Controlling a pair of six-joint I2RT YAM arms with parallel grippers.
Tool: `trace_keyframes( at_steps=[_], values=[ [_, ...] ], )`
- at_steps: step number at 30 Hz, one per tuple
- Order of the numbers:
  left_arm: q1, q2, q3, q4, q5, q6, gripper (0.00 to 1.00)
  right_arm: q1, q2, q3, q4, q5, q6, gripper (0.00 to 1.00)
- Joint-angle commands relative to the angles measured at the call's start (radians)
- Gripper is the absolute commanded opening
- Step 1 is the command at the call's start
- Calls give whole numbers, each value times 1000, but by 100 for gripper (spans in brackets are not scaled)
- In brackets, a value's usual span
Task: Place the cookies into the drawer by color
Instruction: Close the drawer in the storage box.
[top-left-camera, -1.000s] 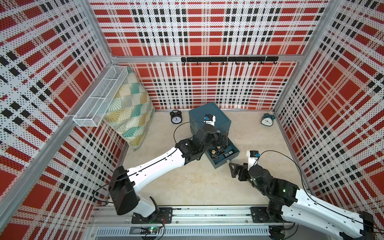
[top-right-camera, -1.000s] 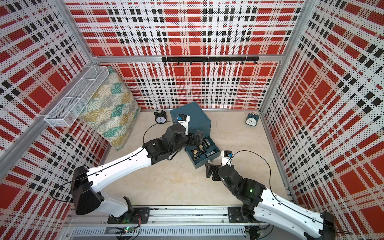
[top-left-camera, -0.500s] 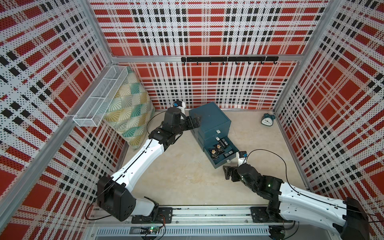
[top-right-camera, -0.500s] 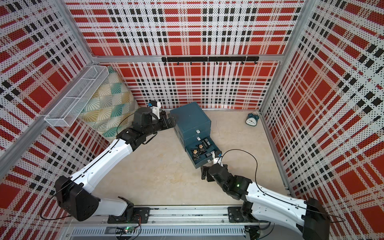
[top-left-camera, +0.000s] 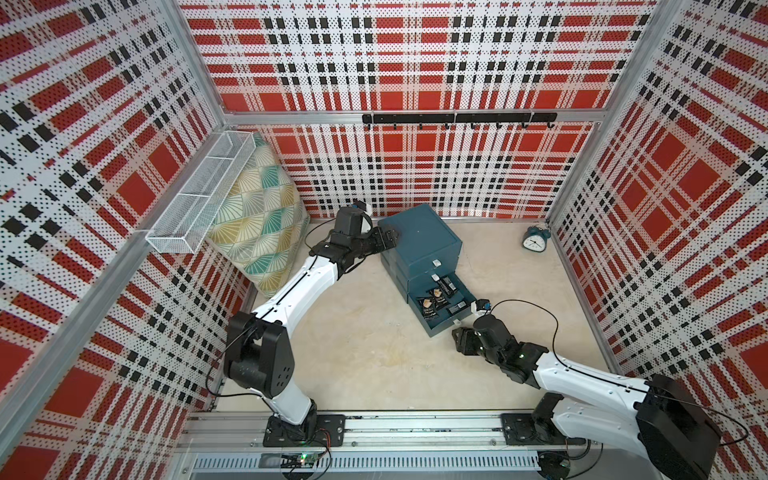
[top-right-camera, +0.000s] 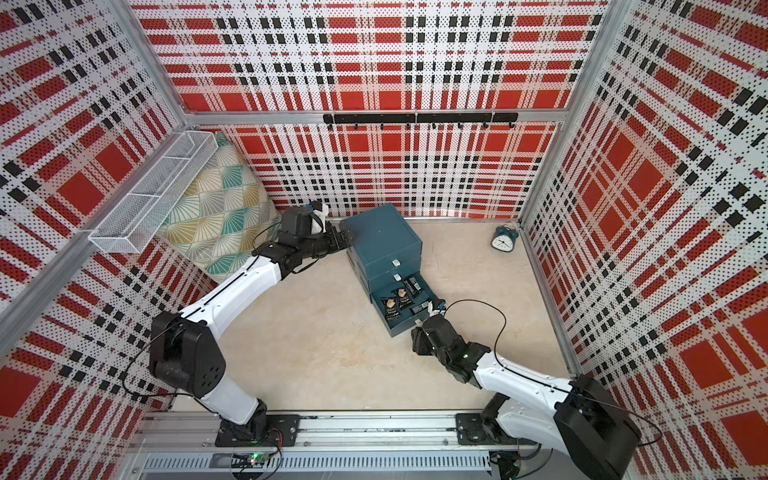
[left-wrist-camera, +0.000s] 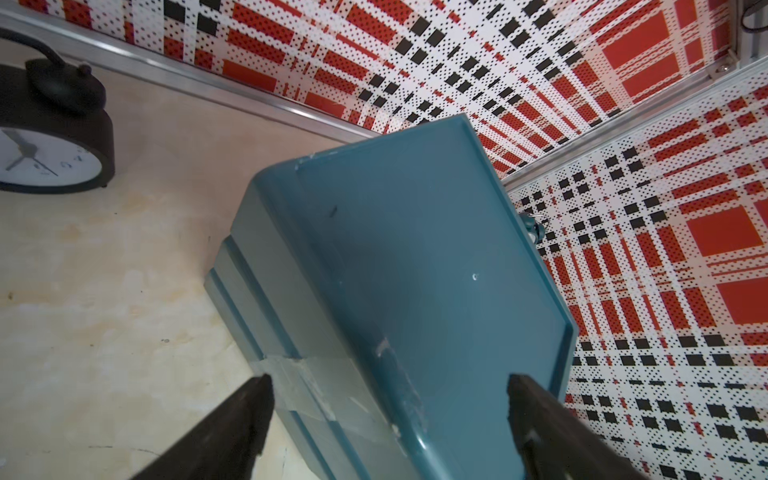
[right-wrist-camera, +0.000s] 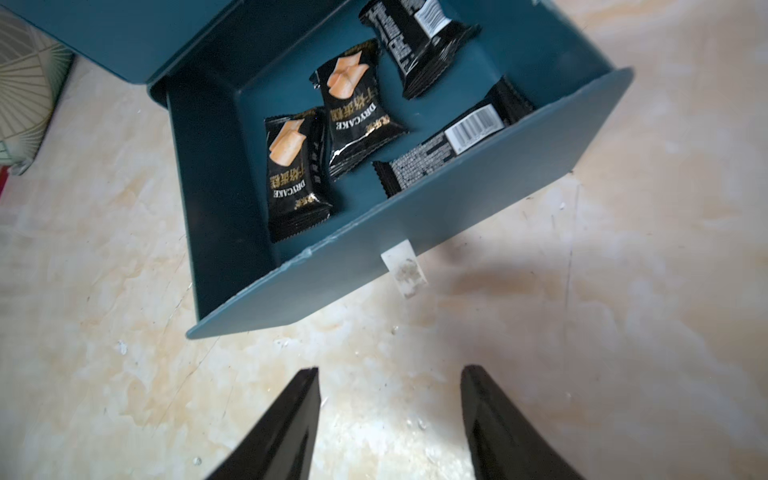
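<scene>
The right wrist view shows the right end effector (right-wrist-camera: 390, 369) open and empty, just before the drawer (right-wrist-camera: 478, 187), whose pulled-out bottom tray holds four black cookies (right-wrist-camera: 357, 112). Behind the drawer, the left end effector (left-wrist-camera: 388, 378) gapes astride its rear corner; only that wrist view shows a black clock (left-wrist-camera: 50, 153) beside it.

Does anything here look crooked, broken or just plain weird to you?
The blue cabinet sits skewed to the back wall, with its bottom drawer open. One side is patched with clear tape, and the drawer's white tab handle looks smudged.
</scene>
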Motion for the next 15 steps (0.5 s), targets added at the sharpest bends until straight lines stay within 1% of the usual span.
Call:
trace_keyframes(
  at_steps=[1,4,6,10,13,15],
  values=[
    [4,16,18,-7,13,38,91,-54,19,-27,151,-154,14,57],
    [4,24,-5,-6,1,53,87,-98,49,-37,217,-215,30,53],
    [6,25,-19,-6,-13,63,86,-112,74,-34,251,-232,39,49],
    [7,22,-38,-6,-21,83,86,-126,147,-9,312,-230,59,41],
    [6,22,-48,-6,-19,93,86,-126,205,17,344,-194,76,32],
    [4,23,-55,-5,-20,95,86,-127,240,35,371,-168,88,29]
  ],
)
